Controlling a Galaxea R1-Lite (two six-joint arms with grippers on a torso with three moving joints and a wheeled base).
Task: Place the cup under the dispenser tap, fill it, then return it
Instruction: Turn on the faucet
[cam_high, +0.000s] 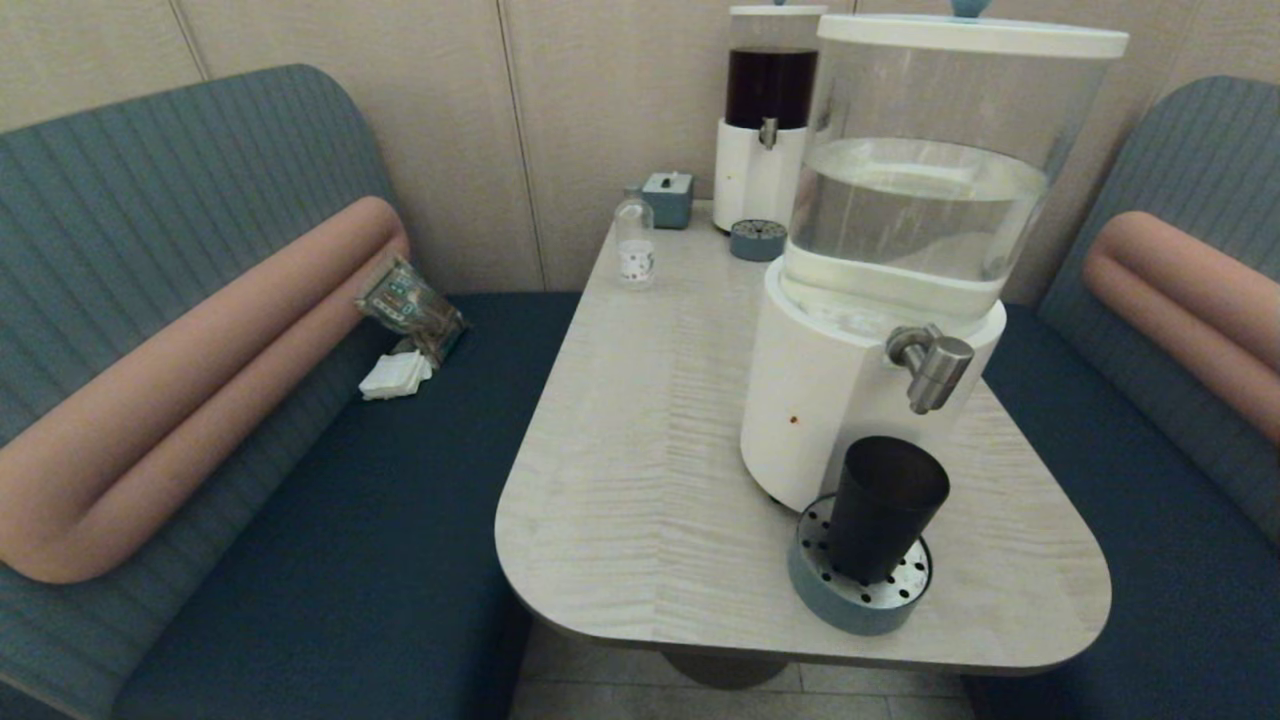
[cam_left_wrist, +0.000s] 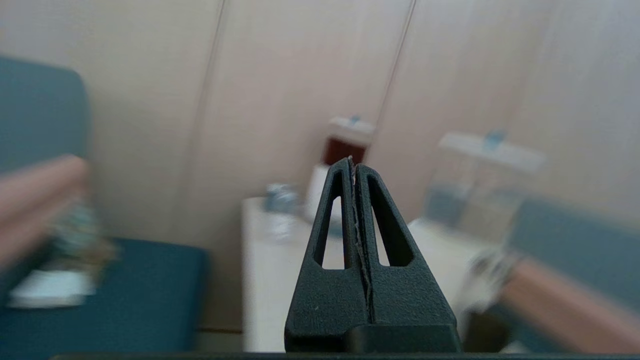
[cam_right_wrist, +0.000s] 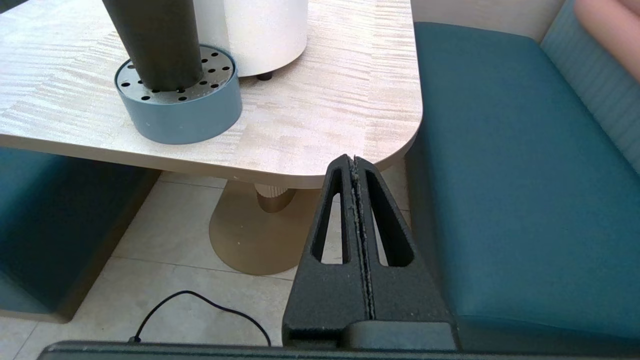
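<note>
The small dark translucent tapered plastic cup (cam_high: 886, 508) stands upright on the round blue-grey drip tray w/ perforated metal top (cam_high: 835, 600), directly below the chunky brushed-metal dispenser tap (cam_high: 932, 366). So placing looks done; filling seems next, which calls for an arm to reach the tap lever. Can't tell if the cup holds water. Left gripper (cam_left_wrist: 354, 165) and right gripper (cam_right_wrist: 354, 162) both have jaws pressed together, empty; right hangs below the pale wood-grain table (cam_high: 640, 450) edge.
</note>
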